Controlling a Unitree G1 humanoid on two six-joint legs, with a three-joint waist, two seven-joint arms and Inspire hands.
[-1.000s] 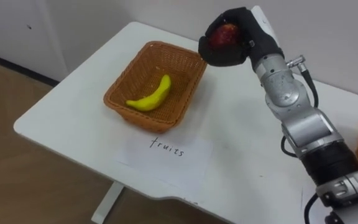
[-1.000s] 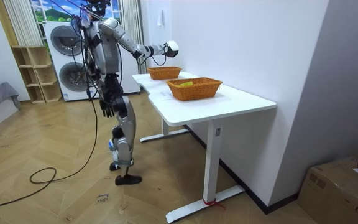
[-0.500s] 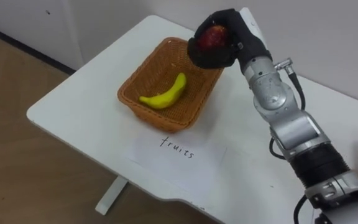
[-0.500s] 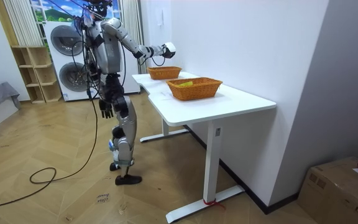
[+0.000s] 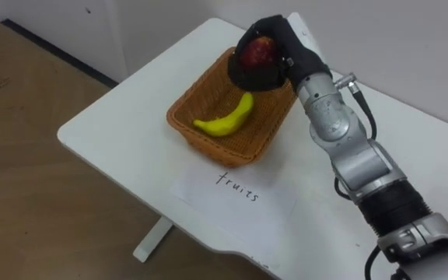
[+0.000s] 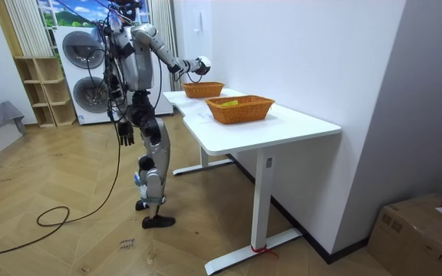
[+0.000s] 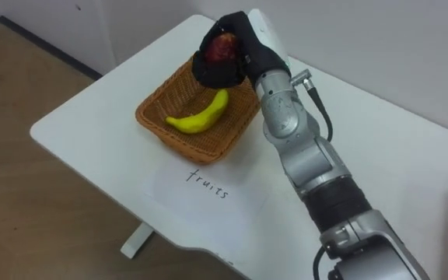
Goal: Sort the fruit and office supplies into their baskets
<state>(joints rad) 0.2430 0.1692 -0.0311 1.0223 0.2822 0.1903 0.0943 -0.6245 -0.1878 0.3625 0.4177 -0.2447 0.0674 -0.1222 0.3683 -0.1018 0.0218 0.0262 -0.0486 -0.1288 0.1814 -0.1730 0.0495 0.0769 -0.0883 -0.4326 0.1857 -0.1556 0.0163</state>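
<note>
Entry: fruit half of the sort, placing step. My right hand [image 5: 295, 57] is closed round a red apple [image 5: 258, 53], which sits deep in the grasp with dark fingers wrapping it on most sides. The hand hangs above the far end of the wicker fruit basket [image 5: 228, 152], roughly over the far rim, and is not down inside it. A yellow banana [image 5: 225, 120] already lies on the basket floor, running lengthwise, with its upper tip just below the hand in the left eye view. The two look apart, but I cannot judge the gap from this angle. The basket stands near a corner of the white bench [image 5: 111, 132], with a handwritten paper label [image 5: 236, 190] flat on the bench just in front of it. In the room view the robot stands upright at the bench side with the right arm stretched forward. The left hand [image 6: 125, 133] hangs by the hip, and I cannot tell its state at that range. A second wicker basket [image 6: 203, 90] sits further along the bench. My reading: the apple is carried but not yet delivered. Next I would bring the hand a little toward me so the apple clears the rim and sits over bare basket floor beside the banana. Then I would lower it and open the grasp. A release from this height risks a bounce over the far rim.
</note>
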